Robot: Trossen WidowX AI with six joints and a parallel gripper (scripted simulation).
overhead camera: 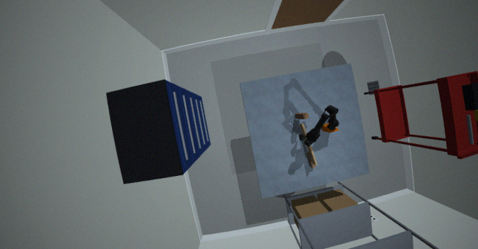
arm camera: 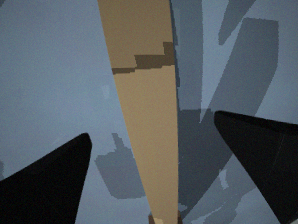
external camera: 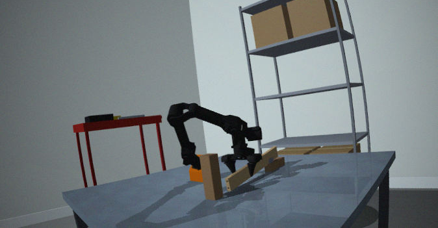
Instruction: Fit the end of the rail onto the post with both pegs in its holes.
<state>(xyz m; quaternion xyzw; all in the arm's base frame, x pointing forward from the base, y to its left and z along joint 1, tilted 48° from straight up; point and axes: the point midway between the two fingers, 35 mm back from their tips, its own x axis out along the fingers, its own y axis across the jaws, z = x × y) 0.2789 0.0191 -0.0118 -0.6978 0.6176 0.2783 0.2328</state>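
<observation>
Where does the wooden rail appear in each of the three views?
Top: the rail lies mid-table, under the arm, running down from the post.
Exterior: centre, sloping up to the right of the post.
Wrist: a tan strip down the middle.
Shared landmark: the open claw straddling it.
</observation>
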